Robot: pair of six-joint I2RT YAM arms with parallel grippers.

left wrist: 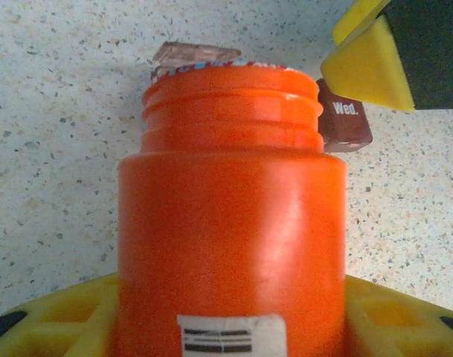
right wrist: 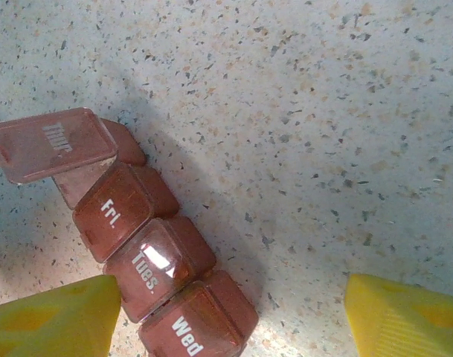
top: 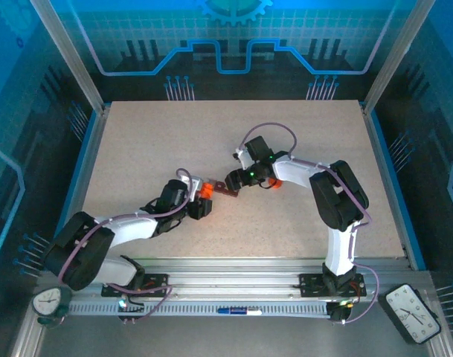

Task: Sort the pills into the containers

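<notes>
Four square compartments in a row on the reddish-brown pill organizer, flat on the speckled table near its middle, between the two grippers. Lettered Thur., Fri., Tues. and Wed. along the strip. Thur. lid swung open to one side, other three lids down. Cannot tell what lies inside the open cell.

Left gripper clenched on an orange pill bottle, yellow fingers pressed to either side of its lower body. Bottle uncapped, mouth pointed toward the organizer, rim just beside the Wed. cell and the raised lid; touching or apart, cannot tell. White label with dark bars low on the bottle's side.

Right gripper released, jaws spread wide and grasping nothing, poised above the organizer. One yellow fingertip just beside the Tues. cell, the other well apart over bare table. From the left wrist view, a yellow wedge of that gripper just above the Wed. cell.
</notes>
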